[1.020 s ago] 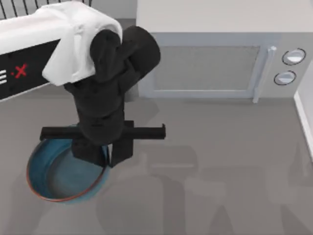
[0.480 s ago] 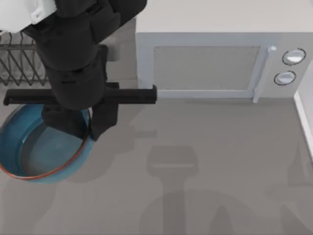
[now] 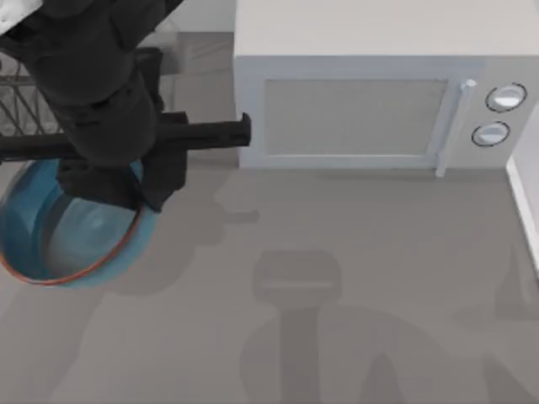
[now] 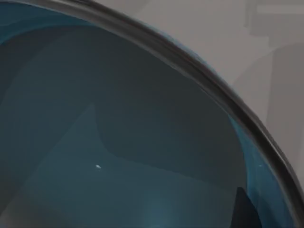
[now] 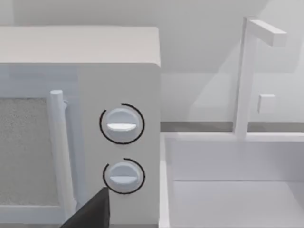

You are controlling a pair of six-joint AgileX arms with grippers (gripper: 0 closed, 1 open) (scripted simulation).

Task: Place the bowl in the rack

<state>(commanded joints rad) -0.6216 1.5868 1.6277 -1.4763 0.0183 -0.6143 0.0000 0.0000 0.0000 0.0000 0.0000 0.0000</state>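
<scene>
The bowl is seen at the left edge of the top view, just in front of the rack, with its blue-teal inside turned upward and slightly toward the camera. Its reddish-brown rim is visible along the near and right side; the far part of the rim is covered by the left arm. Being round, the bowl has no long axis that can be told apart; its opening faces up.

The left tool is placed over the far right part of the bowl's rim, one dark finger being seen inside the bowl and one outside it against the wall, so the rim is clamped between them. In the left wrist view the bowl's glossy inside and its dark curved rim are seen close up (a dark finger tip is visible at the lower edge).

The rack's thin wire prongs are seen behind the arm at the far left of the worktop. The pale grey microwave stands to the right of the rack, well apart from the bowl.

In the right wrist view the microwave's two dials and a white sink are shown; whether the right tool is apart or together cannot be told.
</scene>
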